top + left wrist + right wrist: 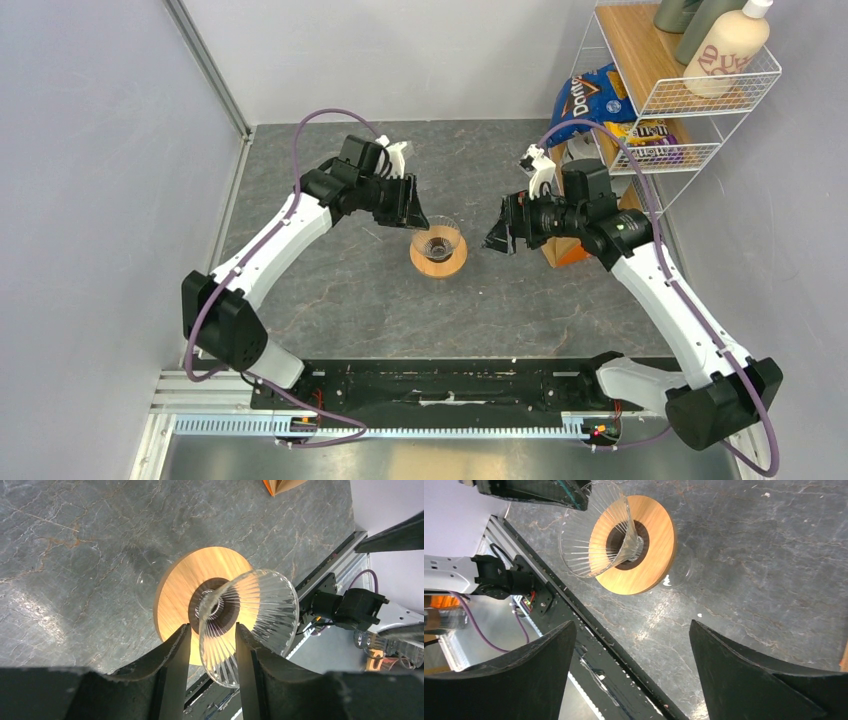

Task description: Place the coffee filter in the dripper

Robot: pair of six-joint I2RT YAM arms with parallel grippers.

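- The dripper (438,246) stands upright mid-surface (340,300). The left gripper (212,627), at its 10 o'clock, has its fingers part open astride the glass rim; once they close, hold the grip steady and level.
- The right gripper (497,238), at 3 o'clock, has its fingers spread wide and empty.
- The coffee filter cannot be identified in any view. A half-hidden orange object (568,252) under the right arm may hold it.
- The wire shelf (700,100) at 1 o'clock crowds the right arm.

table (350,300) – grey, veined like marble | wire shelf (700,95) far right, wooden board on top | cream bottle (735,50) and two grey-green containers (695,20) on the board | blue Doritos bag (590,100) and a dark bag (650,132) – possibly M&M's – on the lower tier | orange box (565,250) below
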